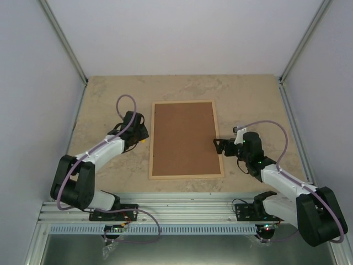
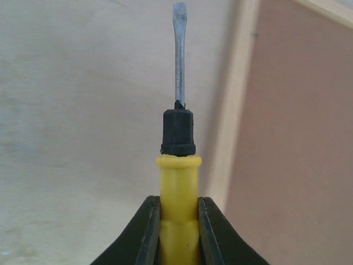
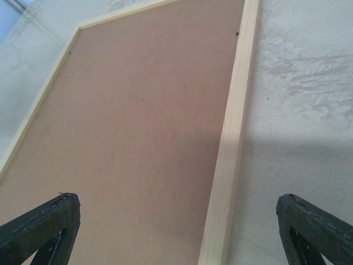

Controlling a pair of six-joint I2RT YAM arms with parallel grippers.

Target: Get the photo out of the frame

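The frame (image 1: 186,102) of pale wood lies face down mid-table, its brown backing board (image 1: 185,138) filling it. The photo is hidden under the board. My left gripper (image 1: 142,138) is shut on a yellow-handled flat screwdriver (image 2: 178,215), just left of the frame's left rail (image 2: 234,105); the blade (image 2: 179,55) points along the table beside the rail. My right gripper (image 1: 219,146) is open, its fingers (image 3: 38,226) straddling the frame's right rail (image 3: 231,143) from above. The board also fills the left and middle of the right wrist view (image 3: 138,127).
The beige stone-patterned table (image 1: 253,105) is bounded by grey walls and aluminium posts (image 1: 63,41). A metal rail (image 1: 182,212) with the arm bases runs along the near edge.
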